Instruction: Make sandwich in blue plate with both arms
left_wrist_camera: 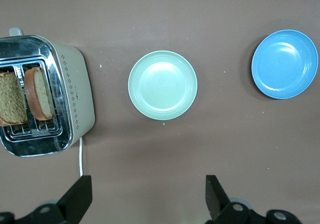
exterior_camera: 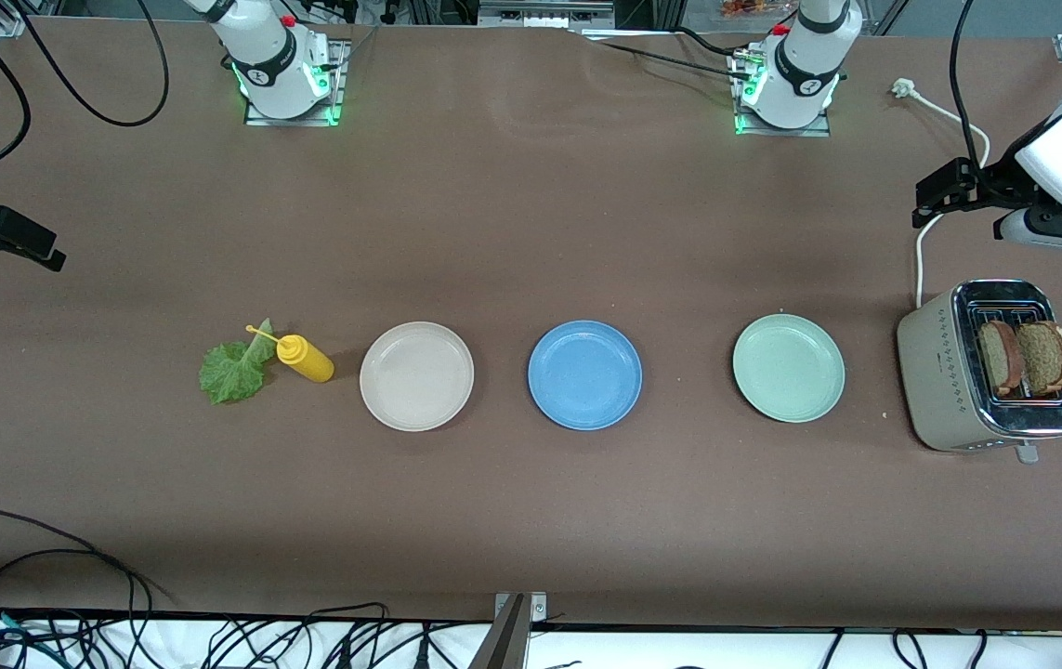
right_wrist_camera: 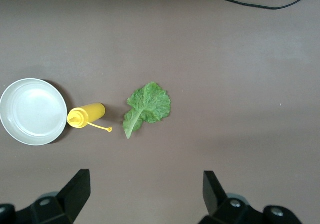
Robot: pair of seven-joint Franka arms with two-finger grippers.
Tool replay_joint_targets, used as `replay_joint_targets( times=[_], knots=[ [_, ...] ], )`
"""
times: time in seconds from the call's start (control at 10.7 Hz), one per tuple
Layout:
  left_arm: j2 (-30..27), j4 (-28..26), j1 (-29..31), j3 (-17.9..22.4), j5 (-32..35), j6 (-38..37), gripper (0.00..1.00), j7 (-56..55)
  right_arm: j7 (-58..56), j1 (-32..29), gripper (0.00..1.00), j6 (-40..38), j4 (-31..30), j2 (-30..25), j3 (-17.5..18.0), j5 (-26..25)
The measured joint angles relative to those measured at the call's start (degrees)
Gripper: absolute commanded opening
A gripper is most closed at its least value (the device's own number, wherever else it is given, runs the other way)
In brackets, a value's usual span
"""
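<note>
The blue plate (exterior_camera: 584, 374) sits bare in the middle of a row of three plates, between the beige-white plate (exterior_camera: 416, 375) and the mint-green plate (exterior_camera: 788, 367). No part of the sandwich is on it. Both bread slices (exterior_camera: 1025, 357) stand upright on edge in the toaster (exterior_camera: 986, 367) at the left arm's end of the table, flat faces side by side. The left gripper (left_wrist_camera: 147, 196) hangs over the table near the toaster, jaws fully apart and empty, and is judged the arm better placed for the bread. The lettuce leaf (exterior_camera: 234, 369) lies flat at the right arm's end, close beside a yellow squeeze bottle (exterior_camera: 305, 359), its stem pointing toward the bottle. The right gripper (right_wrist_camera: 145, 194) hangs above that end, wide open, holding nothing.
</note>
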Motion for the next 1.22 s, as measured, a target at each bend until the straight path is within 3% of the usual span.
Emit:
replay_joint_targets(
  times=[1.22],
  knots=[
    [0.0, 0.3, 1.3, 0.2, 0.0, -0.5, 1.0, 0.0, 0.0, 0.0, 1.0, 0.0, 0.0, 0.0, -0.2, 0.0]
  ],
)
